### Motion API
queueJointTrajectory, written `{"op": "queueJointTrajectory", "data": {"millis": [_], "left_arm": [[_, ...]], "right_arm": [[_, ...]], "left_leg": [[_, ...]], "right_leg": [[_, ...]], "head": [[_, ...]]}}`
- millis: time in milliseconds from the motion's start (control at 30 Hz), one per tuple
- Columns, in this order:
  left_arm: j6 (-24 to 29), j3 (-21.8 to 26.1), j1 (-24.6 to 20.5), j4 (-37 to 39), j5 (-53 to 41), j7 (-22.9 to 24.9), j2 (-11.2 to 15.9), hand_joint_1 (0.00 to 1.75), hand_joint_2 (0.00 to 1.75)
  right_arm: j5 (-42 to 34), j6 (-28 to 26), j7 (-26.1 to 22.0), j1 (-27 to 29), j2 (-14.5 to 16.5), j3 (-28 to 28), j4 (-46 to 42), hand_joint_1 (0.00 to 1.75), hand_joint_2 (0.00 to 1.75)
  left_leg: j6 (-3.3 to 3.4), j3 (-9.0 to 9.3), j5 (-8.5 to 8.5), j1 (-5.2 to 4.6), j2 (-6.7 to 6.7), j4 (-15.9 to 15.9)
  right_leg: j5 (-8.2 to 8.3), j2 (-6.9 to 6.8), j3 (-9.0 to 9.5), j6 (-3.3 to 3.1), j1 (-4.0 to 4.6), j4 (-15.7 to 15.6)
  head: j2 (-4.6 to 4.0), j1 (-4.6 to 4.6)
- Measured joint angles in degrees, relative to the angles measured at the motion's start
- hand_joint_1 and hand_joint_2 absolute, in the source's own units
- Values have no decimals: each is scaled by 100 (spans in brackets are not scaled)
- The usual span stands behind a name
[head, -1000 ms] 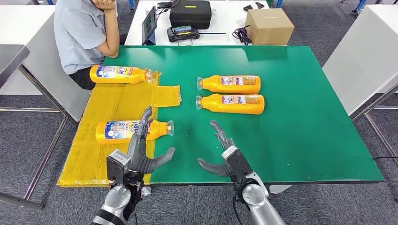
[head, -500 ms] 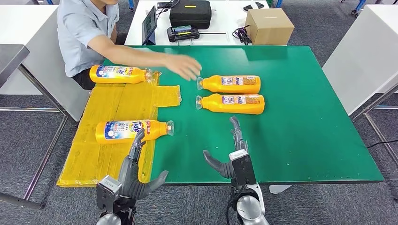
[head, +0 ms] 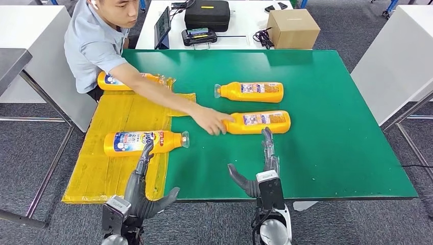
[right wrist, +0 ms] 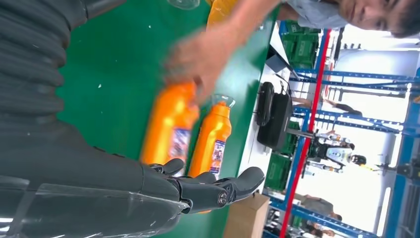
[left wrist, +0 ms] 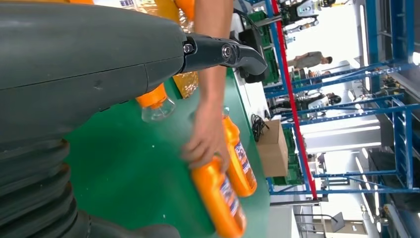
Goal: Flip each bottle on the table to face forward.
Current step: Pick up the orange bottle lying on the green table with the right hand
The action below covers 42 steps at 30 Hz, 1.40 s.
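Observation:
Several orange bottles lie on their sides. One rests on the yellow sheet just beyond my left hand, which is open and holds nothing. A person's hand grips the neck end of the nearer middle bottle, also seen as the bottle in the right wrist view. The farther middle bottle lies behind it. My right hand is open, its fingertips close to the gripped bottle. A further bottle lies at the back left, partly behind the person's arm.
The green table has bare room on its right half. A person sits at the back left corner. A cardboard box, a black case and a tablet stand on the white table behind.
The person's arm has reached across and taken hold of the nearer middle bottle, shifting it slightly toward me. My left hand has drawn back toward me; my right hand has moved right and forward toward that bottle.

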Motion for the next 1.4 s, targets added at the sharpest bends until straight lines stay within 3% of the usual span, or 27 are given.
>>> {"op": "queueJointTrajectory", "data": {"millis": [233, 367, 500, 700, 1033, 1400], "left_arm": [[-50, -139, -443, 468, -20, -70, -150, 0, 175], [51, -259, -737, 840, 42, -170, -237, 0, 175], [85, -328, -865, 1008, 79, -200, -257, 0, 175], [105, -344, -938, 1055, 127, -63, -271, 0, 175], [304, -343, -1051, 1059, 150, 104, -340, 0, 175], [87, -345, -1078, 1055, 263, 283, -338, 0, 175]], "right_arm": [[117, -149, 90, -68, -68, -235, -15, 0, 175], [1233, -519, 208, -183, -275, -274, 68, 0, 175], [2501, -742, 678, -365, -547, -218, 281, 0, 175], [3607, -461, 1439, -773, -1053, -25, 756, 0, 175], [3355, 860, 1650, -1424, -1575, 295, 1381, 0, 175], [2986, 1831, 1716, -1733, -2144, 919, 1427, 0, 175]], "left_leg": [[1, 2, 1, -3, -2, 1], [2, 3, 2, -4, -1, 3], [2, 2, 2, -4, -1, 3], [2, 1, 2, -4, -1, 3], [3, 1, 3, -4, -2, 5], [3, -1, 3, -6, -2, 5]], "right_leg": [[4, -1, 4, 2, -1, -1], [6, -1, 6, 3, -2, -1], [6, 0, 6, 4, -2, -1], [5, 0, 5, 4, -2, -1], [8, -1, 5, 7, -2, 0], [8, -1, 5, 8, -3, 0]], "head": [[0, 1], [0, 1], [0, -1], [0, -1], [0, -1], [0, -1]]}}
